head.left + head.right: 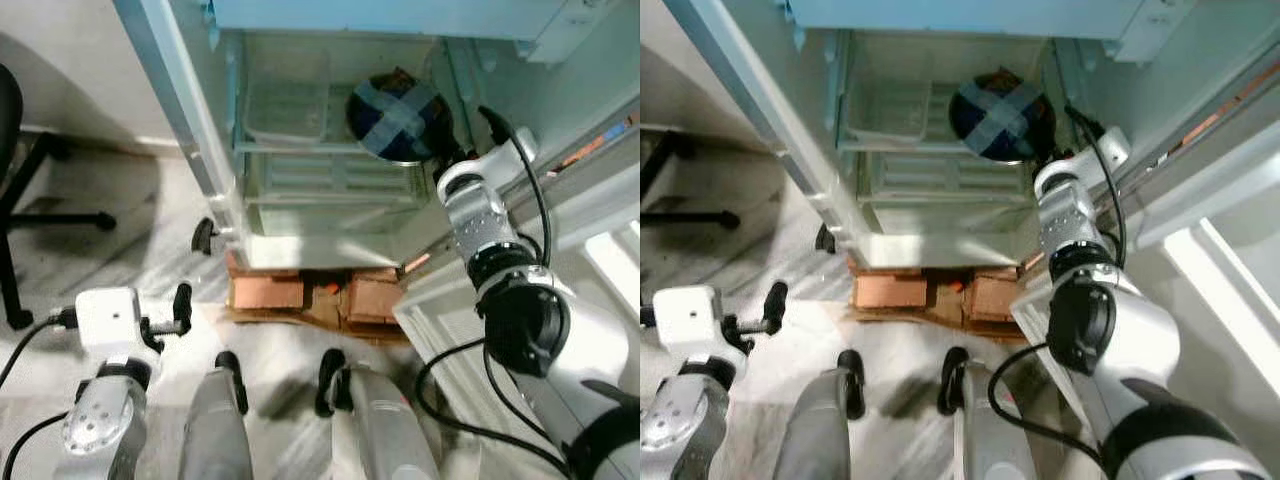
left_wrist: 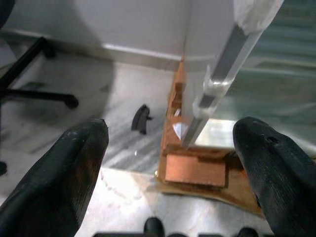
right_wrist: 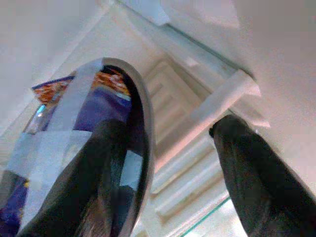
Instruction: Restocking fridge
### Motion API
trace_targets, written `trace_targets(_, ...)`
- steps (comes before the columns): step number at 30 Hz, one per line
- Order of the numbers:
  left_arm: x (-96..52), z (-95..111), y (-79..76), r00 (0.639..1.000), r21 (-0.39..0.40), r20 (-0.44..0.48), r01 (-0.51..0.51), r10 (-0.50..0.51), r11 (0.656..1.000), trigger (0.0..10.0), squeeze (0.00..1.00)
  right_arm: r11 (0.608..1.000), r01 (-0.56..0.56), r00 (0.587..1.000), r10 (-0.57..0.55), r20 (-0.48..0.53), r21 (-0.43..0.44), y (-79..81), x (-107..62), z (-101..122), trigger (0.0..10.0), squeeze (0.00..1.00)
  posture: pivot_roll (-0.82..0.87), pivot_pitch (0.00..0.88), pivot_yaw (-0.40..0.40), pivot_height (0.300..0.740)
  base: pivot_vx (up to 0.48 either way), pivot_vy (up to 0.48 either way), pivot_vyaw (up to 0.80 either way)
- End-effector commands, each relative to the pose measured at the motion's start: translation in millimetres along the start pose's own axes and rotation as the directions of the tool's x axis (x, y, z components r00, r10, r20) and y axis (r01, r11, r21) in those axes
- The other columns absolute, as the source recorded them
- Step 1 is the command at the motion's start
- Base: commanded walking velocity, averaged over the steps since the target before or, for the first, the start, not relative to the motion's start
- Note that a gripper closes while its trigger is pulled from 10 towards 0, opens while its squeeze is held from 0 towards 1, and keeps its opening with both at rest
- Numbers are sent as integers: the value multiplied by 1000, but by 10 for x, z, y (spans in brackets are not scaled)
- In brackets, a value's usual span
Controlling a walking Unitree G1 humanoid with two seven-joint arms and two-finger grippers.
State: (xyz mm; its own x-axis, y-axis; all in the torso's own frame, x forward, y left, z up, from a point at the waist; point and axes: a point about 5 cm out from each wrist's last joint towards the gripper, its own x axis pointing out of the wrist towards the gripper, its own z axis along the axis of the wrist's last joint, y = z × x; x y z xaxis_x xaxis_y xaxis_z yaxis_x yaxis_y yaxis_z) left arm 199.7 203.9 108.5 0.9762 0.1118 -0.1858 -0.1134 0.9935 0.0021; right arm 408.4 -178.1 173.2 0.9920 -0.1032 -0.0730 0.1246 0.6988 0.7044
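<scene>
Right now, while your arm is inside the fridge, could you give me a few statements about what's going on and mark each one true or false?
1. The right gripper is reaching into the open fridge. True.
2. The bowl has strips of tape crossed over its top. True.
3. The bowl is lying on the floor in front of the fridge. False: it is up at the glass shelf inside the fridge, next to the right gripper.
4. The left gripper is clamped on a bottle. False: its fingers are spread apart, holding nothing, low near the floor.
5. The fridge stands on reddish-brown blocks. True.
</scene>
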Motion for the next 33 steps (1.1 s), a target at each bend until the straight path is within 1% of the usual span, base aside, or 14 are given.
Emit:
trace_targets(1,25,-81,15,1000,12,-29,3,-3,1000,10000,0,1000,12,1000,-12,7,-19,-131,-17,51,10000,1000,185,267,-105,740,0,0,0)
trace_targets(5,79,-60,7,1000,13,-15,8,-7,1000,10000,0,1000,15,1000,-15,4,-21,-161,-24,47,10000,1000,181,254,-103,740,0,0,0)
trace_targets(7,97,-56,3,1000,11,-7,6,-6,1000,10000,0,999,32,999,-32,3,-5,-195,-33,31,10000,1000,188,244,-103,740,0,0,0)
trace_targets(15,101,-76,14,1000,16,2,6,-6,1000,10000,0,1000,26,1000,-26,6,16,-160,-26,31,10000,1000,194,235,-103,740,0,0,0)
trace_targets(17,108,-70,27,1000,18,5,3,-4,1000,10000,0,1000,7,1000,-7,4,19,-126,-23,15,10000,1000,197,233,-107,740,0,0,0)
trace_targets(19,125,-53,52,1000,21,13,-1,1,1000,10000,0,998,-58,998,58,8,0,-31,-16,3,10000,1000,196,226,-107,740,0,0,0)
trace_targets(21,129,-50,58,1000,21,15,-2,2,1000,10000,0,997,-79,997,79,9,-9,-2,-13,2,10000,1000,196,226,-107,740,0,0,0)
trace_targets(23,148,-50,63,1000,24,20,2,-3,1000,10000,0,986,-160,987,160,-2,-47,109,-6,1,10000,1000,185,209,-103,740,0,0,0)
trace_targets(25,177,-47,56,1000,28,23,15,-16,999,10000,0,958,-263,965,260,-43,-113,228,-12,-42,10000,1000,175,199,-97,740,0,0,0)
trace_targets(28,228,-36,39,999,31,27,32,-33,999,10000,0,906,-377,926,363,-105,-194,332,-41,-132,10000,1000,156,182,-88,740,0,0,0)
trace_targets(29,247,-30,29,999,33,29,36,-37,999,10000,0,880,-416,909,396,-129,-228,357,-58,-169,10000,1000,152,179,-87,740,0,0,0)
trace_targets(31,295,-21,2,998,31,33,49,-50,998,10000,0,816,-484,875,453,-172,-316,380,-101,-247,10000,1000,134,166,-79,740,0,0,0)
trace_targets(32,295,-21,2,998,31,33,49,-50,998,10000,0,816,-484,875,453,-172,-316,380,-101,-247,10000,1000,134,166,-79,740,0,0,0)
trace_targets(33,348,-19,-42,997,29,36,64,-65,998,10000,0,745,-520,852,488,-190,-418,362,-154,-301,10000,1000,112,149,-69,740,0,0,0)
